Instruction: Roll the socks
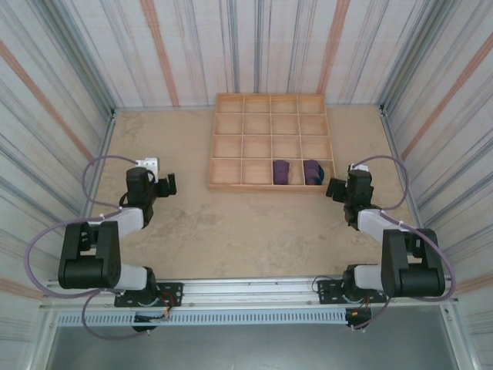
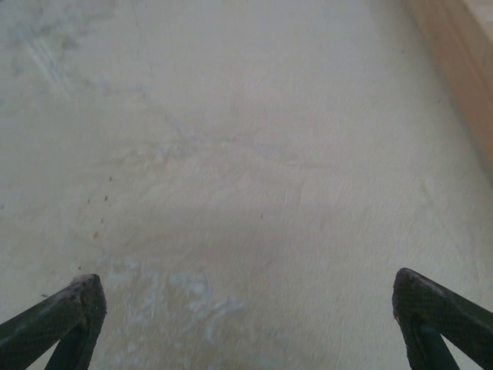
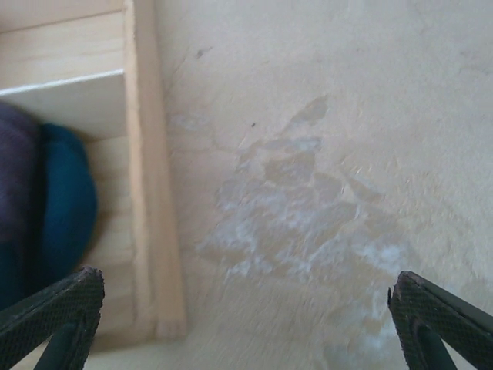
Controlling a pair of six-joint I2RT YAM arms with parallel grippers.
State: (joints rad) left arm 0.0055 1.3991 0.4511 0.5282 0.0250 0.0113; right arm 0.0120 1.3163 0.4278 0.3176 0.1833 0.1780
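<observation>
In the top view, the rolled socks [image 1: 280, 171] sit in adjoining compartments at the right end of the tray's [image 1: 262, 187] near row; left tool [image 1: 168, 185] and right tool [image 1: 334, 188] flank it. In the left wrist view, fingers [image 2: 65, 312] are wide over the bench [image 2: 246, 154]; in the right wrist view, fingers [image 3: 69, 301] are wide, holding nothing, just beside the tray's corner compartment.

Walls [image 1: 154, 46] striped in white, grey and orange closed round a sandy beige table [image 1: 246, 223], evenly lit; a divided wooden tray [image 1: 239, 187] stood towards the back, and pale scuffs [image 3: 300, 208] marked the surface
</observation>
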